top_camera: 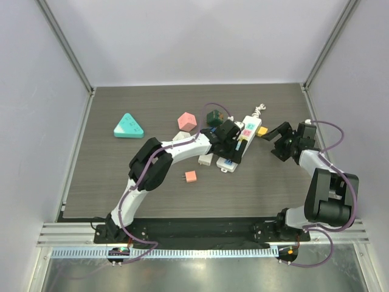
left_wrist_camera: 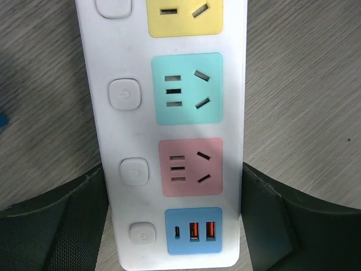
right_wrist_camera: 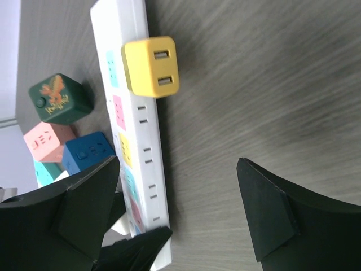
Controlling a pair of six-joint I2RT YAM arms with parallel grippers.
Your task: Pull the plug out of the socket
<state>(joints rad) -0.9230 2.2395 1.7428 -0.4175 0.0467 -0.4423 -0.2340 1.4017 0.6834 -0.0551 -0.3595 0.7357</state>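
Clamps the white power strip [left_wrist_camera: 175,141] by both long sides with the left jaws, set wide, at the end with the blue USB panel. Shows 3 coloured sockets ahead of that grip, pink, teal and yellow, all bare.

Holds the right jaws wide apart and empty at 3 o'clock from the strip, apart from it, pointed toward the yellow plug [right_wrist_camera: 151,66]. Finds that plug seated on the strip's side face near the cord end, at about 1 o'clock from the left jaws in the overhead view, its 2 USB slots facing outward.

Places the strip slantwise, right of the middle of the dark worktop [top_camera: 121,182]. Notes a dark green cube [top_camera: 213,117] and a pink cube [top_camera: 186,121] at 11 o'clock from the strip, a teal triangle [top_camera: 129,126] far off at 9 o'clock, and a small orange plug [top_camera: 190,177] loose at 8 o'clock.
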